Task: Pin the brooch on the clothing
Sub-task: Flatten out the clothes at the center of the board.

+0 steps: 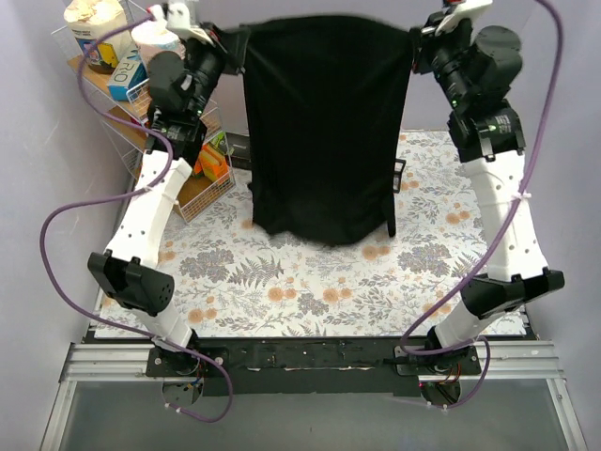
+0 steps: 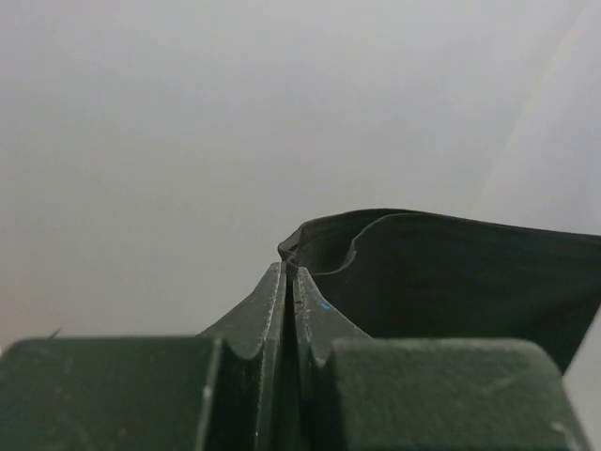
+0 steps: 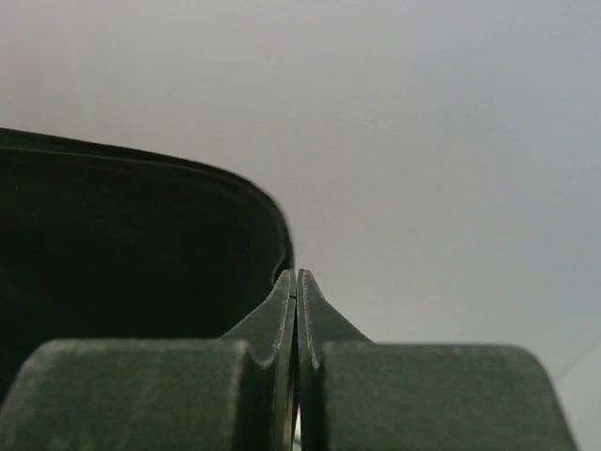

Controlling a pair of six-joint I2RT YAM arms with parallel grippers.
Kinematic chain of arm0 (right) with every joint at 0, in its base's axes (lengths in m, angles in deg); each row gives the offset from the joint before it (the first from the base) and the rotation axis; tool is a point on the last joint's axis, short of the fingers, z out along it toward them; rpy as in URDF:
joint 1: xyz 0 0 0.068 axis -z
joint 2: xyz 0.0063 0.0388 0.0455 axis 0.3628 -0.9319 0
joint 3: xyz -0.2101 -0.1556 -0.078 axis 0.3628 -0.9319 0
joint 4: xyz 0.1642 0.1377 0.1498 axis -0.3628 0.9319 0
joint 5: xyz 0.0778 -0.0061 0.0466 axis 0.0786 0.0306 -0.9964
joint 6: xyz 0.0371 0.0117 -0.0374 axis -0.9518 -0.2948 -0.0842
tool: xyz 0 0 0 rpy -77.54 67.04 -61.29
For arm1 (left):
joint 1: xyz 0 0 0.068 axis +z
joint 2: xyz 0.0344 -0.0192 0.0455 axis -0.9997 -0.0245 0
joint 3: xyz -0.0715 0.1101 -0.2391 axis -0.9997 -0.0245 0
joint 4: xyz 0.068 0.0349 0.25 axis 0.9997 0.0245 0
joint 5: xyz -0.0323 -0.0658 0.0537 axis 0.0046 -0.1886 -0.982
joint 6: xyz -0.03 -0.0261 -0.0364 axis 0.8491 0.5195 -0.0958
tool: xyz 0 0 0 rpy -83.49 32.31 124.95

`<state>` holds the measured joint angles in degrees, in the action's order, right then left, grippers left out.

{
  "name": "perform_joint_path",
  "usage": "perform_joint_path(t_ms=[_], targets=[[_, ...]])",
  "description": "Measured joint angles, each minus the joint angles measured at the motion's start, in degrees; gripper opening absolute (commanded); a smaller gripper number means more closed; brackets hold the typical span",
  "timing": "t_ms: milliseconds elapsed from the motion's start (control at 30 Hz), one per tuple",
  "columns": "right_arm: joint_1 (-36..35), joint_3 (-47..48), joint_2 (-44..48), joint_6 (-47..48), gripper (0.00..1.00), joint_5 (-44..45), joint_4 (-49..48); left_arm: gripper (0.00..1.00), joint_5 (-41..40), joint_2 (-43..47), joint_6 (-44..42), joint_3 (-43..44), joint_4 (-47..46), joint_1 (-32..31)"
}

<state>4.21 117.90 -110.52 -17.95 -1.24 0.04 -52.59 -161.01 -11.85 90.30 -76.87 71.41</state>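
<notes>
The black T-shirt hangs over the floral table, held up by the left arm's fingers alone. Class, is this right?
No. The left fingers and the right fingers each pinch a top corner of the black T-shirt, seen in the top external and wrist views. It does hang over the floral table.

No wording can be read anywhere. The blue-and-white carton (image 1: 127,77) in the white wire rack (image 1: 120,141) bears print, but it is too small to make out.
</notes>
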Motion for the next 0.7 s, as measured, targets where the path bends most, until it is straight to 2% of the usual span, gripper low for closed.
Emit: perform_joint_path(t_ms=[100, 167, 233, 300, 400, 533, 600, 700], targets=[[0.07, 2.16, 2.32, 0.57, 0.01, -2.71, -4.44, 0.0, 2.25, 1.84, -0.66, 5.99, -2.08, 0.0], [0.02, 0.81, 6.27, 1.29, 0.01, -4.17, -7.23, 0.0, 3.78, 6.67, -1.09, 4.63, -3.74, 0.0], [0.04, -2.75, 11.32, 1.6, 0.01, -4.92, -9.29, 0.0, 5.05, 13.88, -1.51, -1.49, -6.38, 0.0], [0.07, -8.04, 16.74, 1.77, 0.01, -5.53, -11.06, 0.0, 5.7, 22.77, -1.73, -10.08, -7.87, 0.0], [0.07, -24.85, 28.06, 1.31, 0.01, -6.01, -14.03, 0.0, 6.05, 36.7, -0.57, -26.64, -10.47, 0.0], [0.07, -49.31, 40.26, -2.4, 0.01, -7.56, -13.55, 0.0, 6.71, 53.05, 6.45, -53.9, -12.02, 0.0], [0.07, -60.15, 43.63, -5.01, 0.01, -8.83, -10.93, 0.0, 6.56, 58.42, 10.56, -65.77, -9.53, -0.04], [0.04, -76.08, 46.03, -9.66, 0.01, -10.71, -5.4, 0.0, 4.09, 64.04, 17.64, -79.82, 0.07, -0.04]])
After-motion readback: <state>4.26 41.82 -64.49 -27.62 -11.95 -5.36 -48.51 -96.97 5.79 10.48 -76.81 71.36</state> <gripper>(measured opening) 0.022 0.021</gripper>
